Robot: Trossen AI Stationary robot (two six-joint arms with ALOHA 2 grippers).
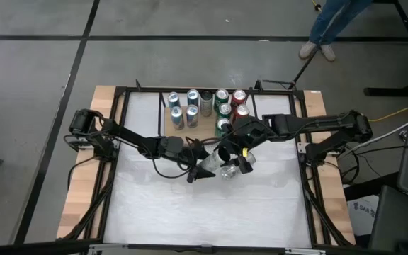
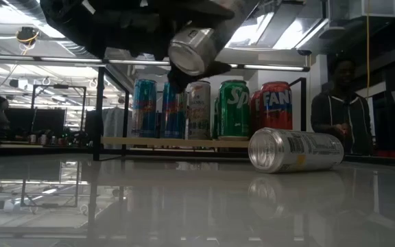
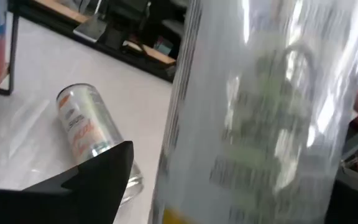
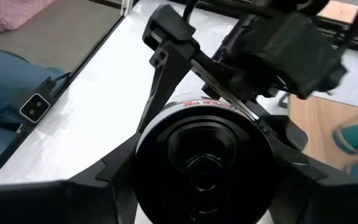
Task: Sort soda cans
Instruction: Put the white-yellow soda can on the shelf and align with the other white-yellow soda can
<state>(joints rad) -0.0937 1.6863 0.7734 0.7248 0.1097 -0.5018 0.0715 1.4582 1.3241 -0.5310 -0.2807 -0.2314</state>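
Observation:
A plain silver soda can point(image 2: 194, 51) hangs above the middle of the table, with my right gripper point(image 4: 201, 168) shut on it. My left gripper point(image 1: 195, 168) is open at the same can point(image 3: 260, 112). Both its fingers are visible, one on each side of the can. A second silver can point(image 2: 297, 151) lies on its side on the white table, also seen in the left wrist view point(image 3: 89, 134). Blue, silver, green and red cans point(image 2: 233, 110) stand upright on a wooden board point(image 1: 204, 131) at the far edge. My right gripper pinches the silver can's round wall point(image 4: 148, 146) between its two fingers, one on each side, near the end that faces the wrist. The fingers point(image 4: 297, 171) come from the table's right, slanting down, and lie along the can. The can is lifted clear and tilted.
A black frame point(image 1: 119, 142) rails in the table on all sides. The sorted cans on the board fill the far middle. A person point(image 2: 338, 103) stands beyond the far right corner. White table surface point(image 1: 190, 212) lies toward the near edge.

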